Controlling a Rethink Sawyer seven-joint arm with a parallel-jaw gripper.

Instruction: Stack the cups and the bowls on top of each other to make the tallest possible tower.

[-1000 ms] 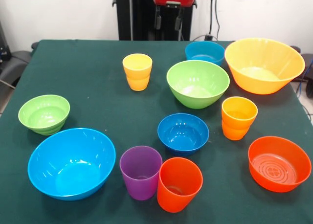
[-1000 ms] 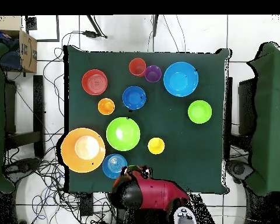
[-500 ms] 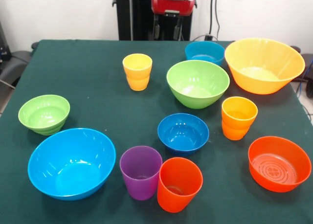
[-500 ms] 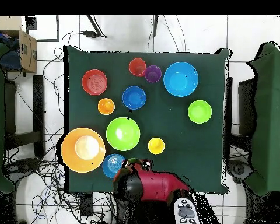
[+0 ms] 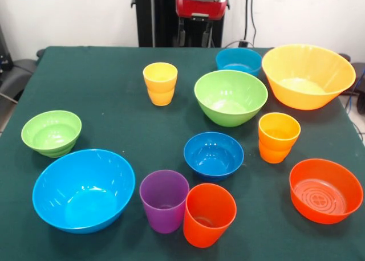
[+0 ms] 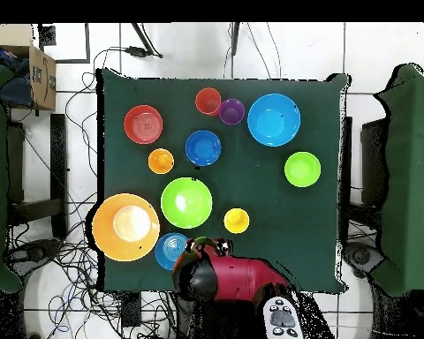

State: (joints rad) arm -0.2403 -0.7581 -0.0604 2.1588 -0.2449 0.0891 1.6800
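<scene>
On the surface (image 5: 114, 118): cups and bowls, nothing stacked.
Yellow cup (image 5: 160, 83) looks light, stiff, slippery; grip at rim. Jaws' state: wide open.

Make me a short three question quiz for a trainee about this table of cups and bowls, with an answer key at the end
1. True or false: none of the cups or bowls is stacked yet.
2. Which cup touches the purple cup? A) yellow cup B) red-orange cup C) orange-yellow cup
3. Fill in: the largest bowl at the table's edge, next to the teal bowl, is coloured ____.

Key
1. True: every piece stands on the green table, and the tool hangs at the table's edge, away from most of them.
2. B, the red-orange cup.
3. Orange-yellow: the orange-yellow bowl.
</scene>
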